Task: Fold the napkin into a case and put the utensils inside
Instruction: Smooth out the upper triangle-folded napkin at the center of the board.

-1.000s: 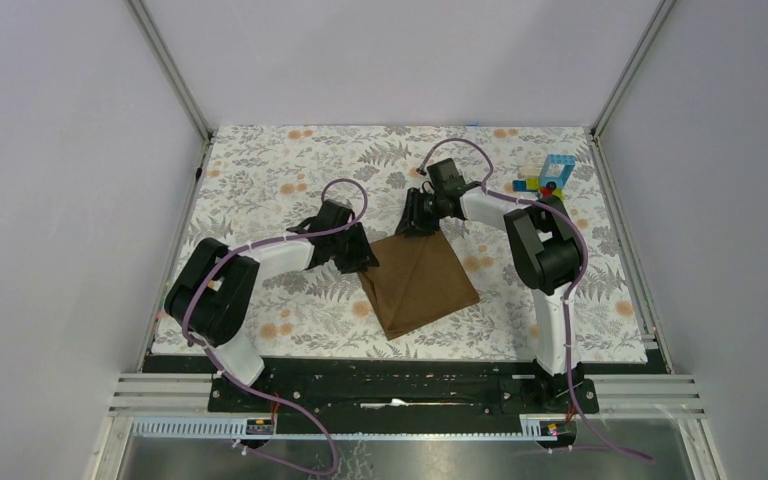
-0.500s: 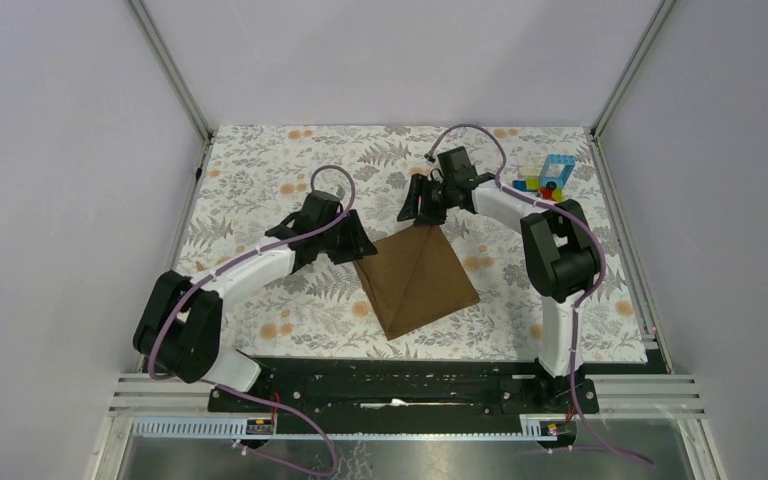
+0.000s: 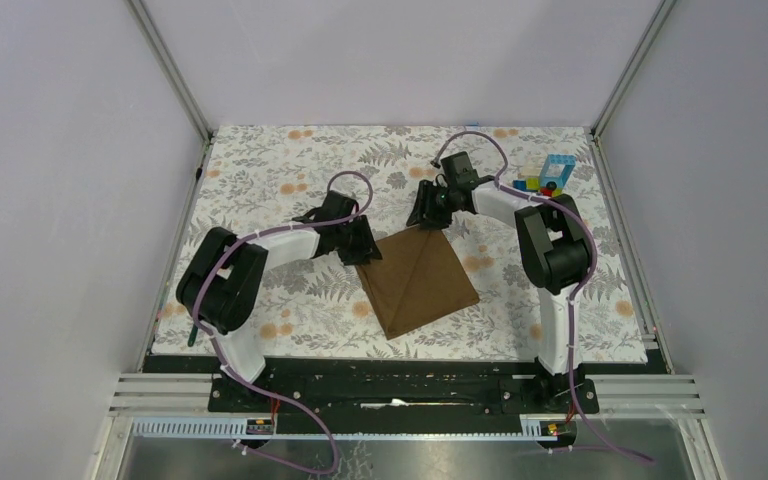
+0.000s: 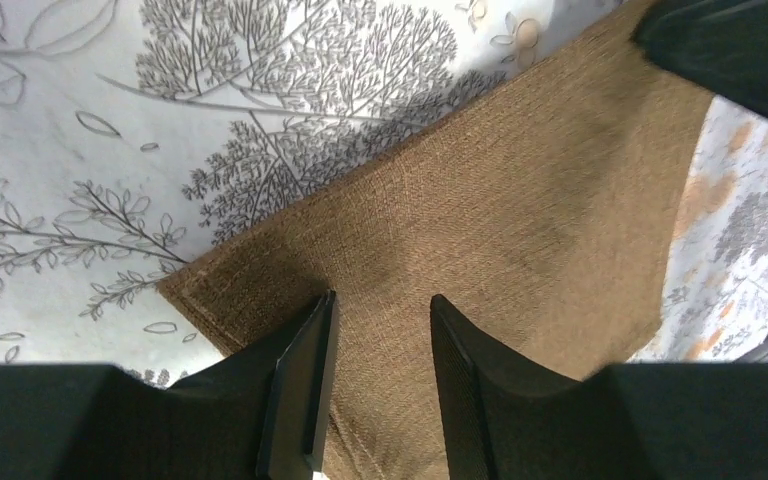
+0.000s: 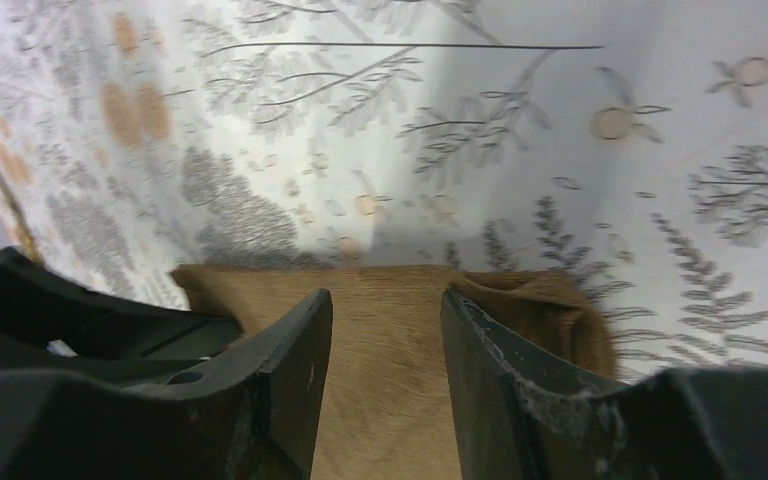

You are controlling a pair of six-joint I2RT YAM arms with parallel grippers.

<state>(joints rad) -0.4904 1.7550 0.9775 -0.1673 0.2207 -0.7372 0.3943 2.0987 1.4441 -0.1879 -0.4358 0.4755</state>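
Observation:
The brown napkin [image 3: 422, 281] lies as a folded square, turned like a diamond, on the floral table covering [image 3: 280, 180], with a crease running from its far corner to its near one. My left gripper [image 3: 366, 252] sits low over the napkin's left corner. In the left wrist view my left gripper [image 4: 382, 300] is open, and the napkin [image 4: 520, 200] shows flat between its fingers. My right gripper [image 3: 423, 217] hovers at the napkin's far corner. In the right wrist view my right gripper [image 5: 386, 296] is open over the napkin [image 5: 385, 380], whose edge bulges up beside the right finger. A dark green utensil handle shows by the left arm's elbow.
A small stack of colourful toy blocks [image 3: 546, 177] stands at the far right of the table covering, behind the right arm. Grey walls and metal posts close in the table on three sides. The black mounting rail [image 3: 390, 385] runs along the near edge.
The left arm's elbow swung out to the left and came back, its gripper staying near the napkin's left corner. The right gripper drew slightly away from the far corner and returned.

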